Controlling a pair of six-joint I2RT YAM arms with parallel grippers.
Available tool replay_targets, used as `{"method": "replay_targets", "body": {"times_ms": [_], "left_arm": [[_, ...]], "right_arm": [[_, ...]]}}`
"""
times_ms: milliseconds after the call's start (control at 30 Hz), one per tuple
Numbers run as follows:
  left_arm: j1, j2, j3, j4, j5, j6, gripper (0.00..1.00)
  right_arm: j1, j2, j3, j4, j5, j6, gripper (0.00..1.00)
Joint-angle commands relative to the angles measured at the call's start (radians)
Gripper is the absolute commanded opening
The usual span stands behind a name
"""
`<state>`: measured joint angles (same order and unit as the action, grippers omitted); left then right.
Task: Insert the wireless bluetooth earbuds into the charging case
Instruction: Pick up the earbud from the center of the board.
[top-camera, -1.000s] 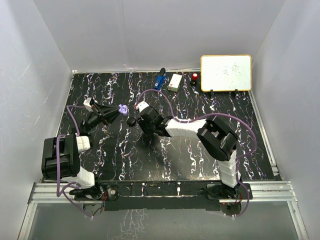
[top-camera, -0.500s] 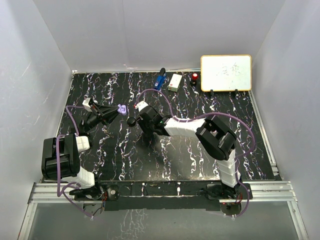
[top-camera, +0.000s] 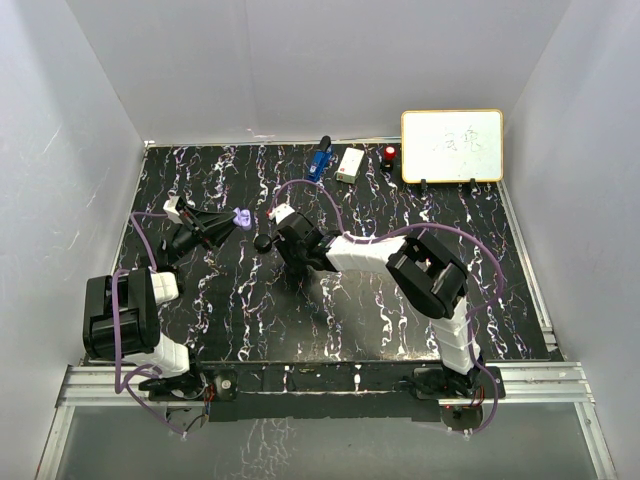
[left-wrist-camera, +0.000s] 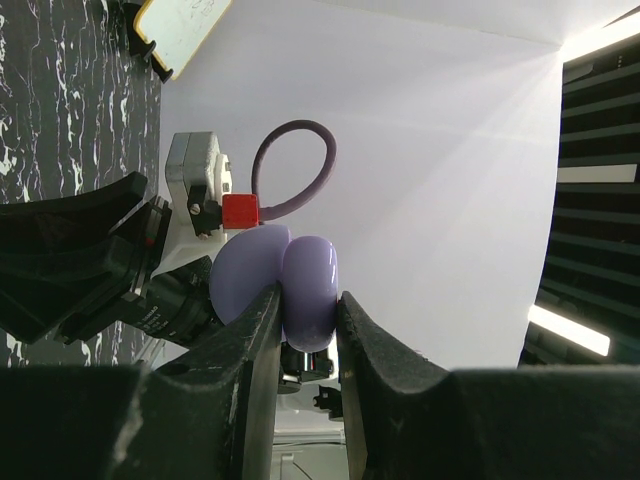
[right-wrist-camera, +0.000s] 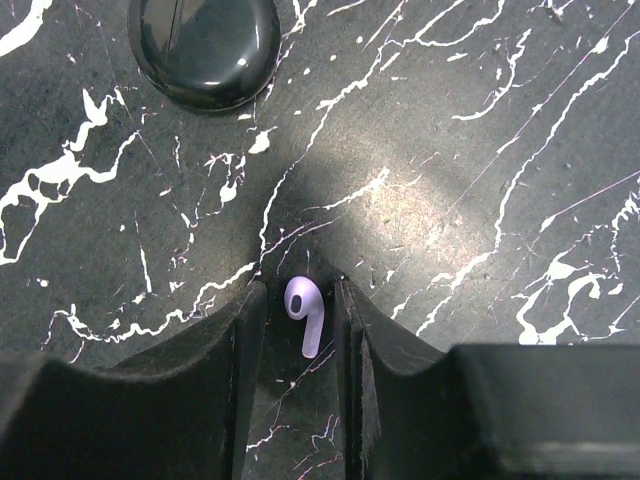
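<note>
On the black, white-veined marble-look bench (top-camera: 350, 320), the right arm reaches in low from the near edge. Its pincer (right-wrist-camera: 299, 290) points down at the bench, jaws narrowly parted on either side of a tiny lavender-purple plastic earbud (right-wrist-camera: 305, 318). The earbud lies flat on the bench between them, stem pointing back toward the wrist. A thin gap shows on each side, so it is bracketed but not yet pinched. Just beyond it sits a glossy black round puck (right-wrist-camera: 205, 45), apart from the earbud.

A little farther and to the left, the left pincer (left-wrist-camera: 306, 296) is raised off the bench and clenched on a rounded lavender charging case (left-wrist-camera: 295, 270), holding it out toward the right arm. Whether its lid stands open cannot be told.

Along the far edge stand a blue gadget (top-camera: 319, 162), a small white box (top-camera: 350, 165) and a framed whiteboard (top-camera: 452, 146).

The step in hand looks like picking up the earbud. Next, the jaws probably need to close gently on so small a piece, lift it clear, and carry it across to the held case, lining it up with its socket.
</note>
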<state>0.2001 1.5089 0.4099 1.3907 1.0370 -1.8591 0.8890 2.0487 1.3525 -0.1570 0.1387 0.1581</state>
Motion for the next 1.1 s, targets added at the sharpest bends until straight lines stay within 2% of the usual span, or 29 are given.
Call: {"method": "replay_targets", "body": {"times_ms": [0,800,1067], "left_arm": [[0.009,-0.031,-0.003,0.162,0.024,-0.018,0.0],[0.013,-0.032,-0.016,0.16,0.03,-0.01,0.0],[0.012,-0.052,-0.019,0.096,0.041,0.028,0.0]], "right_arm": [[-0.002,0.005,0.04,0.013,-0.004,0.001,0.31],[-0.002,-0.018,0.041,-0.007,0.043,0.002,0.16],[-0.056,-0.208,-0.107,0.198,-0.053,0.018,0.14]]}}
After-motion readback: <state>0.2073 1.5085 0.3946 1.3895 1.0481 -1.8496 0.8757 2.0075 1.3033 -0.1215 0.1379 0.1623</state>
